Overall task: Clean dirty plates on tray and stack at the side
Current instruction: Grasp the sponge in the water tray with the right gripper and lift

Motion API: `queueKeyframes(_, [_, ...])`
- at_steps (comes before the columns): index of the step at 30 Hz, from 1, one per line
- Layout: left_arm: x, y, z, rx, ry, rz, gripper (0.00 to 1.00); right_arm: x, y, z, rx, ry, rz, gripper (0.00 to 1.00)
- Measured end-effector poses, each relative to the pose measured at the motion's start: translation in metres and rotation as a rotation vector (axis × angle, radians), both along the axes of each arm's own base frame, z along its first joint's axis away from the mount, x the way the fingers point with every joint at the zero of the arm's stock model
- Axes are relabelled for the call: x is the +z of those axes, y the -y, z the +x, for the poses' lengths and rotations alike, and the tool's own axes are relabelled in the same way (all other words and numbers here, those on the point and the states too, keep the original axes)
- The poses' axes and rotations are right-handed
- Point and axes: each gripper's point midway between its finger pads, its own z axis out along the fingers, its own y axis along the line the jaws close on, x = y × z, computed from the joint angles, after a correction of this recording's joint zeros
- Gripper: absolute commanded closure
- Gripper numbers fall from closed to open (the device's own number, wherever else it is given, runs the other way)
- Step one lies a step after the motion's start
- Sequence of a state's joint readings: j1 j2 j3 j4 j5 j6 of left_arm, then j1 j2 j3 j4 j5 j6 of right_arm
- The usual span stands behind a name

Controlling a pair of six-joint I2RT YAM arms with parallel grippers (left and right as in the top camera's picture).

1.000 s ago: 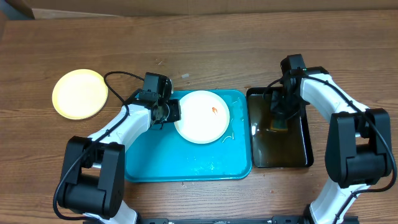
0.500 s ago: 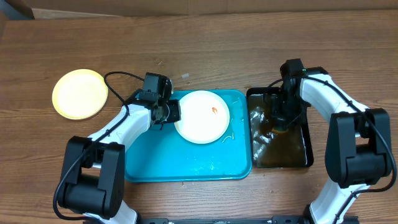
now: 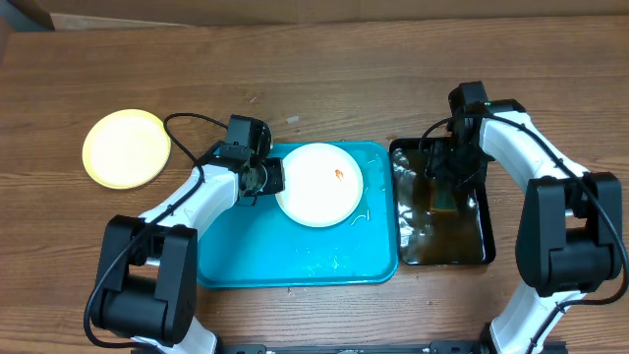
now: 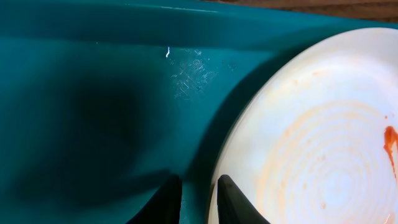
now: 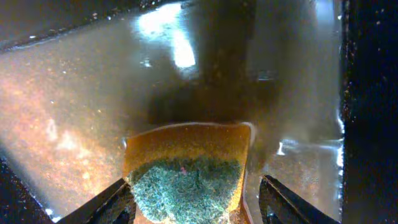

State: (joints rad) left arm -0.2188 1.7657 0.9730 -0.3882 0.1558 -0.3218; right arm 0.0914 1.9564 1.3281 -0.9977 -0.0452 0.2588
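In tray (image 4: 93, 74), white plate (image 4: 323, 137) rim betw. L pincer (image 4: 196, 198) tips

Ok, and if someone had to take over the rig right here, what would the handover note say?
Left gripper: part open around the rim of the white plate; that plate is on the turquoise tray, with an orange smear on it.
Right gripper: part open around the sponge, dipped in murky water in the black tray.
Done, apparently: pale yellow plate set aside on the table, far left, looking clean. Only two plates visible.
Left to do: wipe the white plate, stack it on the yellow one.
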Motion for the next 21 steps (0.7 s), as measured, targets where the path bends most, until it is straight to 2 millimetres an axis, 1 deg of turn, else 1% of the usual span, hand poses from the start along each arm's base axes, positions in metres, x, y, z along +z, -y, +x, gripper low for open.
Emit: queueKeyframes(21, [-0.0001,-0.0007,0.0002,0.002,0.001,0.004,0.78,0.0000,-0.0006,0.0045,0.000,0.019,0.002,0.40])
